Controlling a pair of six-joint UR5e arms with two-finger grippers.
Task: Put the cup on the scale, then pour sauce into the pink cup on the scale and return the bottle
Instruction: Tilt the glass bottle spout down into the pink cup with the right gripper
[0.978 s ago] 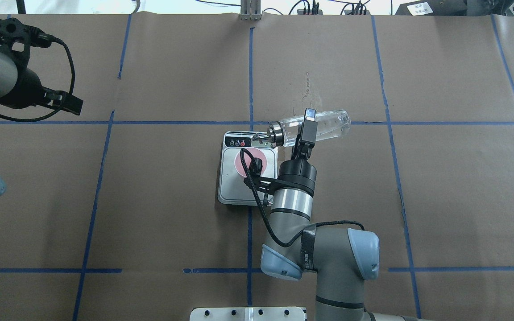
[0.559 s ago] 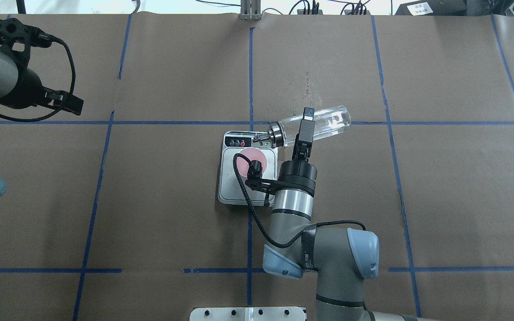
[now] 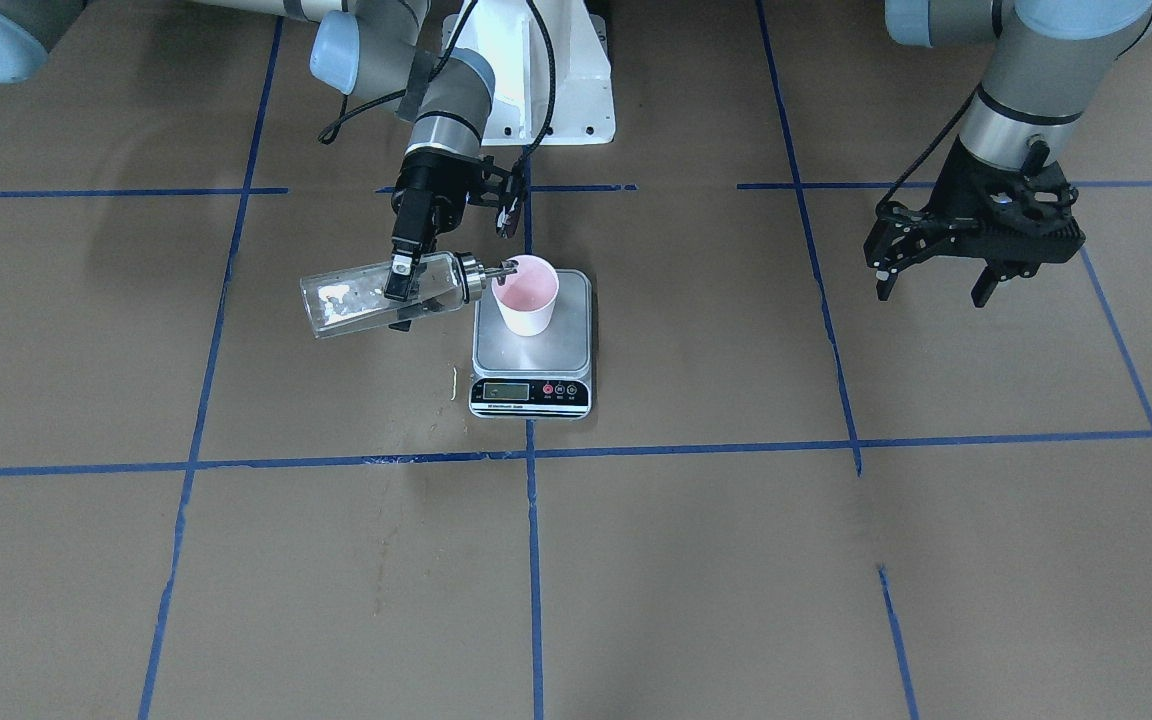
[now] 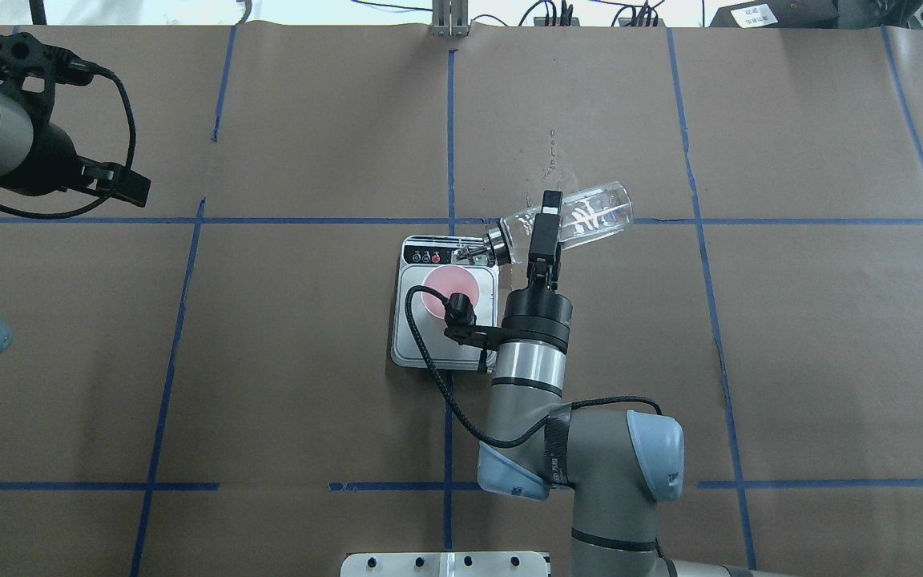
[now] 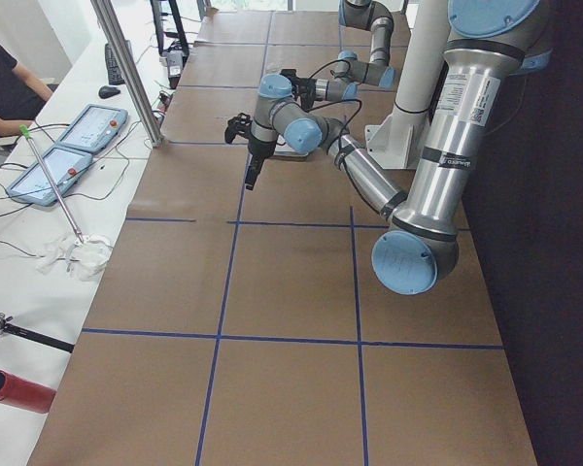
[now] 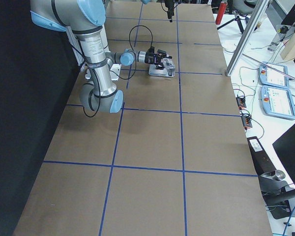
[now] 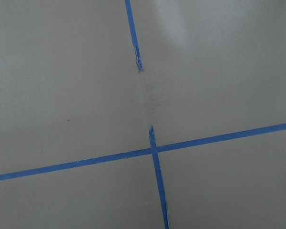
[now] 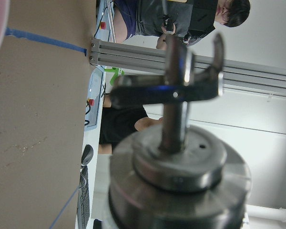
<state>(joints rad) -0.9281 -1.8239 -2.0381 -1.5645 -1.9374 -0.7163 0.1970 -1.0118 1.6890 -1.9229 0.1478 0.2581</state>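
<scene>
Bottle tipping further at the cup
Front: right end effector point(image 3: 399, 284) grips the near-level bottle point(image 3: 346, 300), spout point(image 3: 496, 270) at the rim of the cup point(image 3: 526, 300) on the scale point(image 3: 558, 347); left end effector point(image 3: 931, 290) open, well apart. Overhead: the bottle has swung slightly, spout dipping toward the cup, so pouring is probably starting or continuing.

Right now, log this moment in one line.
right jaws: shut on tilted glass bottle; spout: at pink cup rim; cup: on scale; left jaws: open
</scene>
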